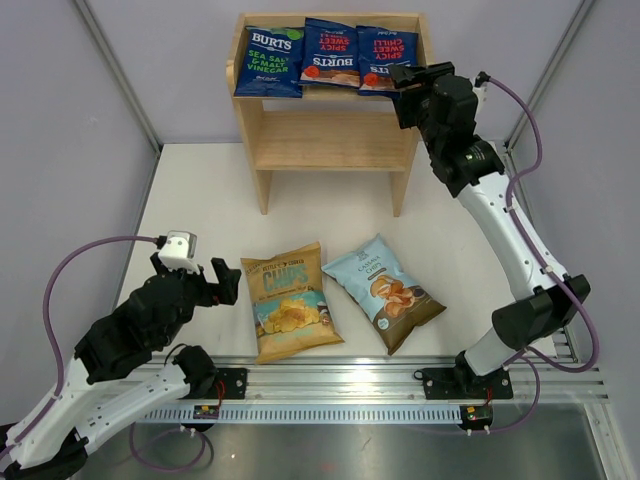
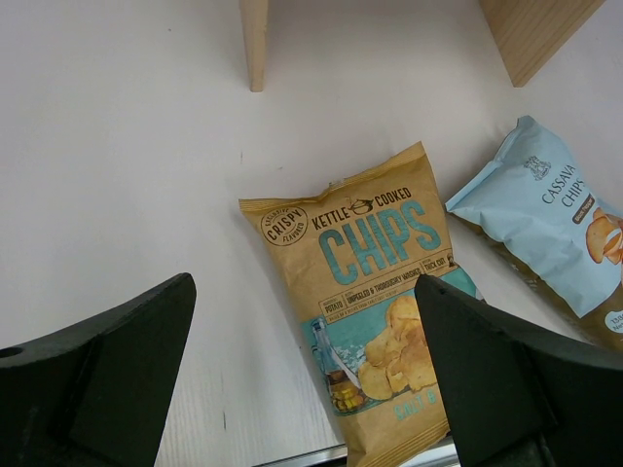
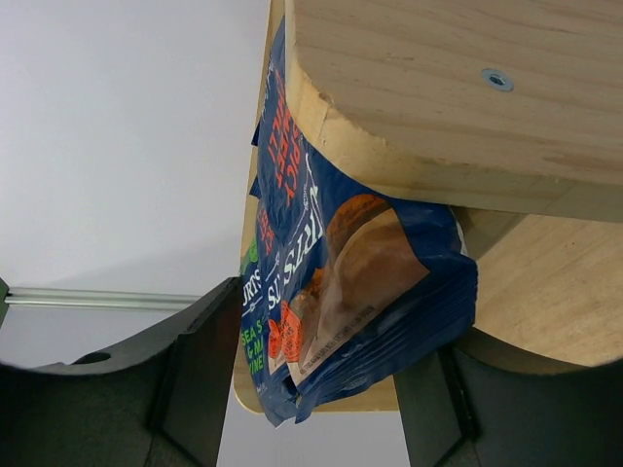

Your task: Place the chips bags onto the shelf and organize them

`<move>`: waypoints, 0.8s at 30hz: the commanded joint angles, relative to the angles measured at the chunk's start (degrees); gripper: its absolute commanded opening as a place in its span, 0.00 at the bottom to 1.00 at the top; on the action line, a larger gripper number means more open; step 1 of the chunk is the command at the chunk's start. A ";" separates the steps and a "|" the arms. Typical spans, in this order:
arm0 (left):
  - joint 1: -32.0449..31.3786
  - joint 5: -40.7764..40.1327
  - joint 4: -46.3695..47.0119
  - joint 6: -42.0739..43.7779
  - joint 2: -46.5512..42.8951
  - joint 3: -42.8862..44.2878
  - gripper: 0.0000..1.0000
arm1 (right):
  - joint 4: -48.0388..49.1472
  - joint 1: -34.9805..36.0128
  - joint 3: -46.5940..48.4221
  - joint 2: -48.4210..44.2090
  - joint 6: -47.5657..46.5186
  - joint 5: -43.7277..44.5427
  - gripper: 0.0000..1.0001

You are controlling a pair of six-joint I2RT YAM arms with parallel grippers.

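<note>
Up on the top tier of the shelf (image 1: pixel 330 140), three blue bags (image 1: pixel 330 52) lie in a row; the right gripper (image 3: pixel 321 389) has its jaws either side of the rightmost bag (image 3: pixel 360 282), whether pinching it I cannot tell. The tan bag (image 1: pixel 290 312) and light-blue bag (image 1: pixel 385 292) lie on the table (image 1: pixel 200 200) near the left gripper (image 2: pixel 302 292), jaws wide

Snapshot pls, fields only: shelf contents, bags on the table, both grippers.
shelf top tier: three Burts bags in a row
shelf lower tier: no bag seen
table: tan bag and light-blue bag, flat, side by side
left gripper: open, holding nothing, beside the tan bag
right gripper: at rightmost Burts bag, a finger on each side of its edge; grip unclear
not yet shelved: two bags
</note>
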 commanded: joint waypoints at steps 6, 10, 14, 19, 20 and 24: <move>0.17 -1.85 1.24 -0.16 -0.37 0.87 0.99 | -4.55 -0.68 -2.55 -1.63 -3.09 -2.66 0.65; 0.17 -1.85 1.24 -0.16 -0.19 0.87 0.99 | -2.10 -0.77 -4.48 -2.69 -2.39 -3.10 0.48; 0.17 -1.94 1.15 -0.16 -0.37 0.96 0.99 | 0.10 -0.77 -6.77 -4.09 -0.89 -3.02 0.39; 0.17 -1.76 1.24 -0.25 -0.37 0.87 0.99 | 1.77 -0.77 -8.26 -5.32 1.30 -2.49 0.32; 0.17 -1.85 1.33 -0.25 -0.37 0.87 0.99 | 2.21 -0.77 -8.96 -5.59 2.35 -2.23 0.30; 0.17 -1.76 1.33 -0.16 -0.37 0.87 0.99 | 3.18 -0.77 -9.06 -5.68 4.73 -1.52 0.27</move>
